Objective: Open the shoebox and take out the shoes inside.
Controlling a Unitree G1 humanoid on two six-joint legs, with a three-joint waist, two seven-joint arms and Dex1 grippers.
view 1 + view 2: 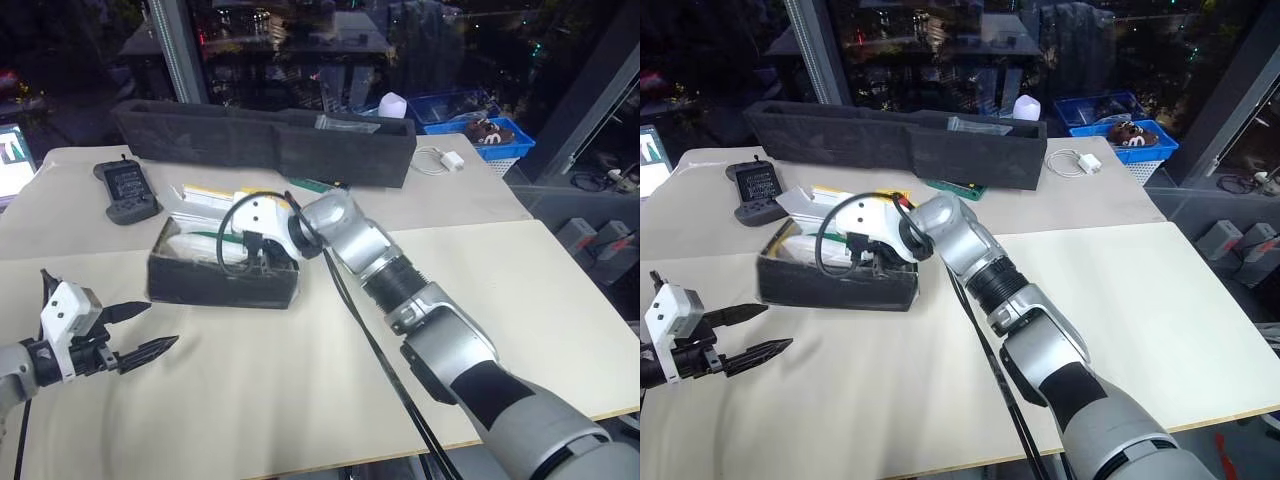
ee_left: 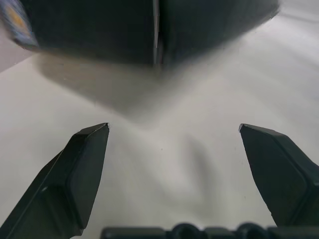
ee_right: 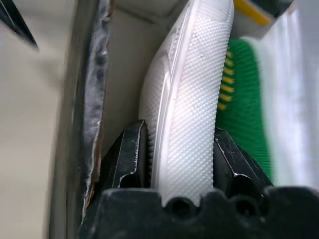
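I see my right pincer (image 3: pixel 182 149) clenched on a white textured shoe (image 3: pixel 192 89) inside the dark-sided cardboard shoebox (image 1: pixel 222 280) on the beige counter (image 1: pixel 300 400); seemingly lifted slightly. Left pincer (image 1: pixel 140 330) gapes, released.

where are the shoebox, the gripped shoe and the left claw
shoebox (image 1: pixel 215 285): left eye view, dark front wall
shoe (image 3: pixel 192 104): right wrist view, white textured upper
left claw (image 1: pixel 150 330): left eye view, midway between fingertips

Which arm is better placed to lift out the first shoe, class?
Right: the right gripper is shut on a white shoe inside the shoebox. The left gripper hangs open beside the box.
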